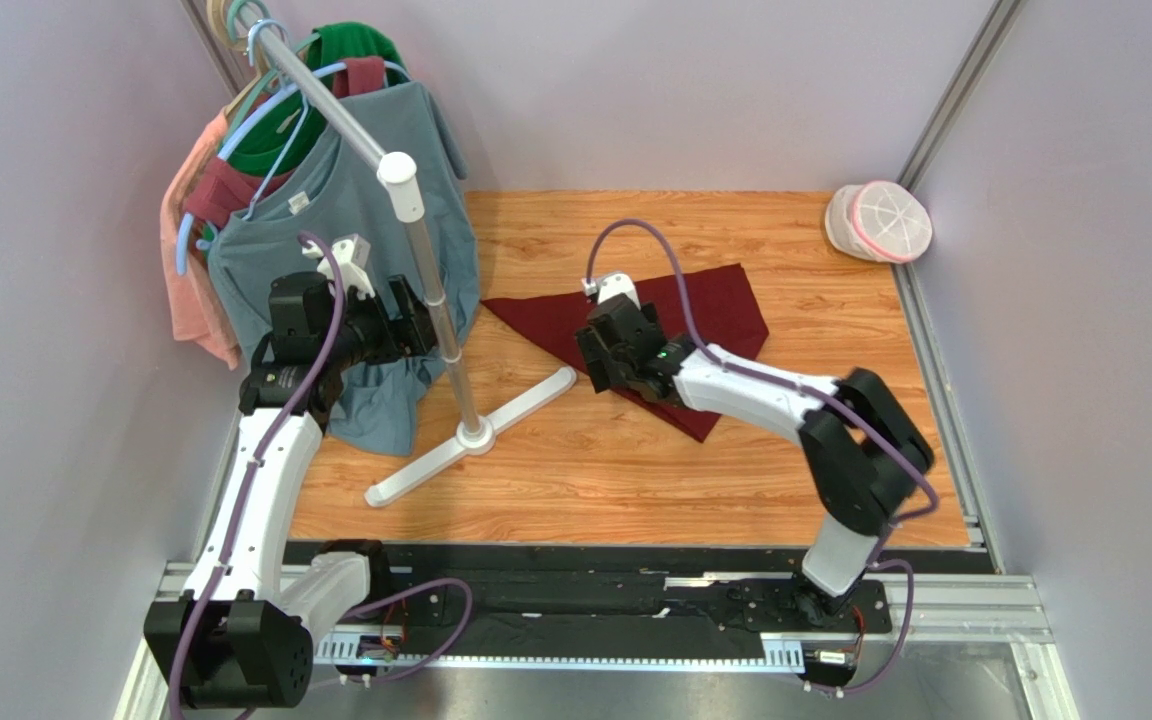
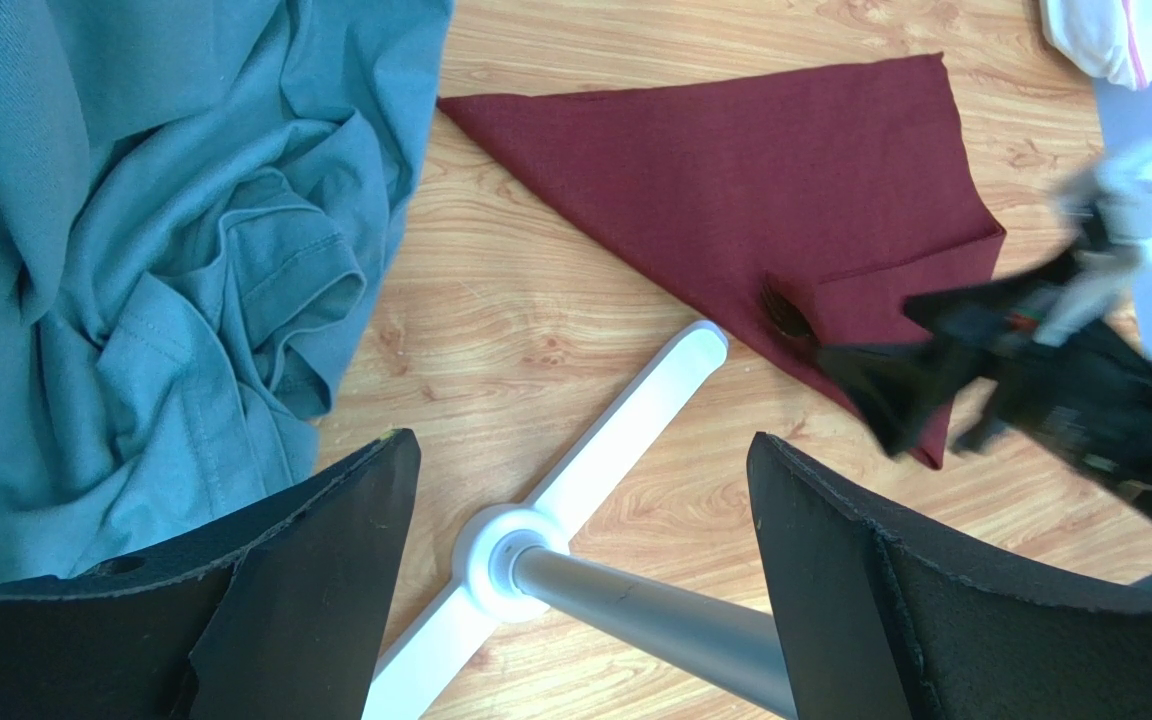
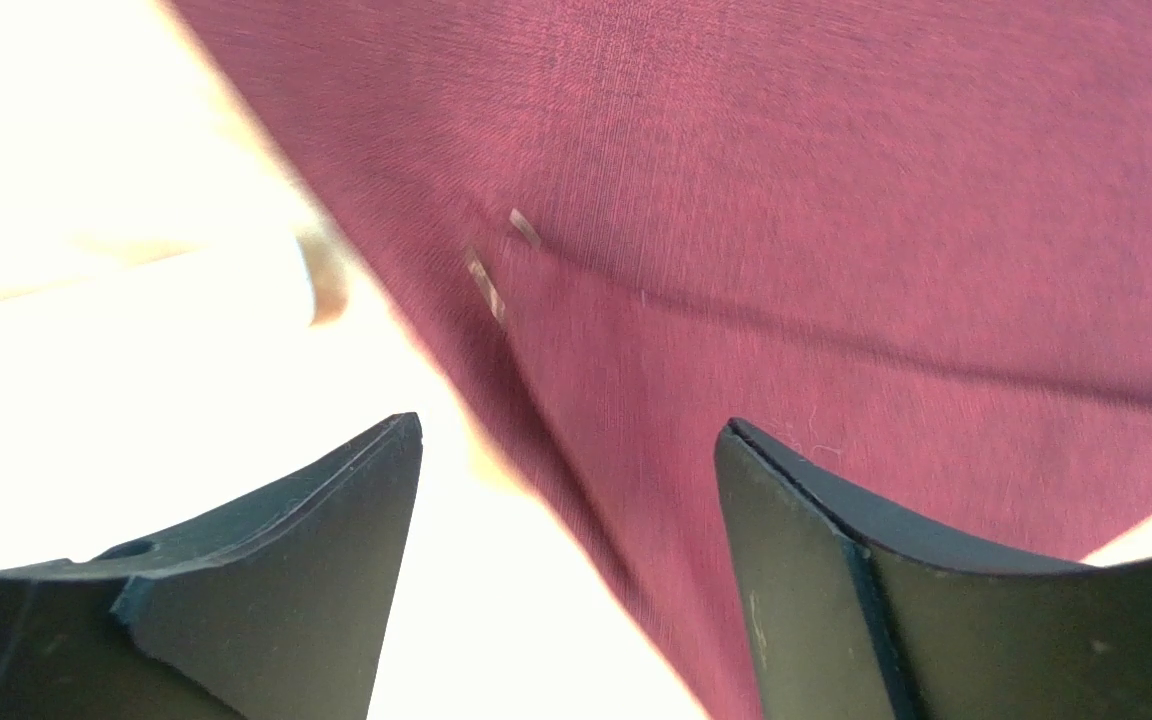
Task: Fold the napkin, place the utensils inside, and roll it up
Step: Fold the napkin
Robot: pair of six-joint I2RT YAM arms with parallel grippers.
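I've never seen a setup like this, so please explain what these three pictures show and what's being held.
Two robot arms stand at the near edge of a table. One picture looks down from above; the other two come from a camera on each wrist, so the dark wedges at the bottom are that arm's own claw. The left claw is open beside a teal shirt and a rack's white base. The right claw is open over a folded maroon napkin. Neither holds anything. A dark fork tip seems to poke from the fold.
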